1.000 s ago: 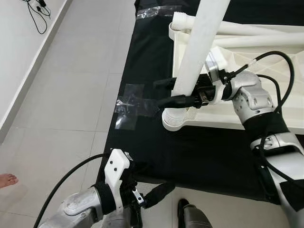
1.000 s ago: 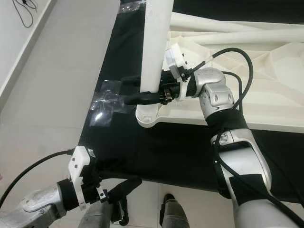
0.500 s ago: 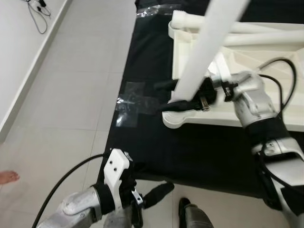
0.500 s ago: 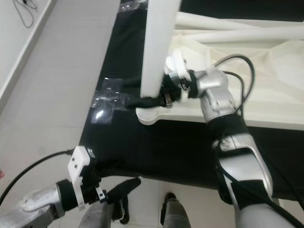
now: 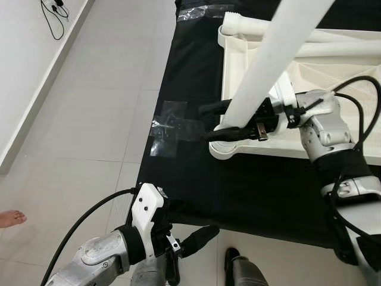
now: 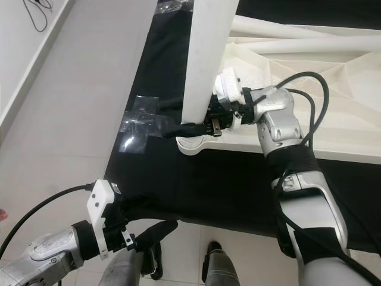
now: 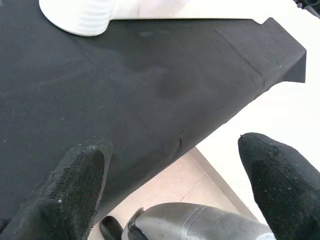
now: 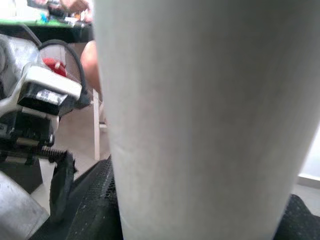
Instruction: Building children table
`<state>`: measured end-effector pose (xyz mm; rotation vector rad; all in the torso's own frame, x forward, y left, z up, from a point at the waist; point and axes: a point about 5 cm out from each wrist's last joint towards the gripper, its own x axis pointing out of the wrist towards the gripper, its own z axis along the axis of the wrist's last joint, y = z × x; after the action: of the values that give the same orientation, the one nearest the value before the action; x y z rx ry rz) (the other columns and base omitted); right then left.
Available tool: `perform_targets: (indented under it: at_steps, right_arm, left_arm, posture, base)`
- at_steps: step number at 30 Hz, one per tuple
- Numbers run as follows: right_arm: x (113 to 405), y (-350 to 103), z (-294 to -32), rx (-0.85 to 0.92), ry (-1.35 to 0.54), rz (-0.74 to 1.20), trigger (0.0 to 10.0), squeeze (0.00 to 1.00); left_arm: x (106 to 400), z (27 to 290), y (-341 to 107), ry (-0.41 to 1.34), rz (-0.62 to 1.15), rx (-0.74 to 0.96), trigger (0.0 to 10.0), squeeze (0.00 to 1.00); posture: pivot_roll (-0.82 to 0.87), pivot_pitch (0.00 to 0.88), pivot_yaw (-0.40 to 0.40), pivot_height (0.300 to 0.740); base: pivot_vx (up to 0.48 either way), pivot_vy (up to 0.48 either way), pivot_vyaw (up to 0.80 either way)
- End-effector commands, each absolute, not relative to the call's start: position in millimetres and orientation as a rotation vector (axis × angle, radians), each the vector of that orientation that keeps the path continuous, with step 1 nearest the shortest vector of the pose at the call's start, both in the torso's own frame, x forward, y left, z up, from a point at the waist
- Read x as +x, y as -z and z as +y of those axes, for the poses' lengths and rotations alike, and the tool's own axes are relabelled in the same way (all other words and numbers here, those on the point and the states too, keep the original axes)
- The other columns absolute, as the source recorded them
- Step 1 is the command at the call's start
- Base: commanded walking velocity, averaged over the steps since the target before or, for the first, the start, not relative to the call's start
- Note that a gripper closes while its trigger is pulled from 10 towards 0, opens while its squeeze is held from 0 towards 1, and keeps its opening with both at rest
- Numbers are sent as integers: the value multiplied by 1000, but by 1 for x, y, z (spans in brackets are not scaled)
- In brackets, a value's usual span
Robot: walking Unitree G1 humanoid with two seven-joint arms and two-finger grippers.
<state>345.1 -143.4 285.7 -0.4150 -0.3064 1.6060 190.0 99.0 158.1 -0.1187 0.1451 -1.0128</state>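
At the near edge of the black mat (image 5: 178, 77), the left gripper (image 7: 170, 185) hangs idle with its fingers spread wide on nothing. Further right, the overturned white tabletop (image 5: 333, 143) lies on the mat, its near left corner carrying a round leg socket (image 5: 225, 150). The right gripper (image 5: 221, 120) pinches the white table leg (image 5: 268, 65) just above that socket, tilted, probably to line it up for seating. The leg's upper end is cut off, and the gripper's fingers hide whether its foot sits in the socket.
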Motion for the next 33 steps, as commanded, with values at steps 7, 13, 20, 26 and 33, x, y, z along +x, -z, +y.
perform_targets:
  at_steps: [7,13,20,26,33]
  right_arm:
    - [354,-249,-148,-355,-1543,-66,10000,0]
    - [352,-233,-154,-477,-1540,56,10000,0]
    - [358,-230,-150,-471,-1477,92,10000,0]
    - [361,-233,-146,-465,-1429,48,10000,0]
    - [360,-234,-145,-411,-1427,24,10000,0]
  left_arm:
    - [187,97,-152,1008,174,-144,10000,0]
    - [187,97,-152,1009,173,-152,10000,0]
    - [187,96,-153,1010,173,-158,10000,0]
    - [187,96,-152,1008,174,-160,10000,0]
    - [187,96,-152,1009,174,-162,10000,0]
  posture:
    - [120,378,40,740]
    - [116,381,39,740]
    - [117,384,41,740]
    - [116,385,40,740]
    - [115,384,39,740]
  base:
    - [0,0,0]
    - [0,0,0]
    - [0,0,0]
    - [0,0,0]
    - [0,0,0]
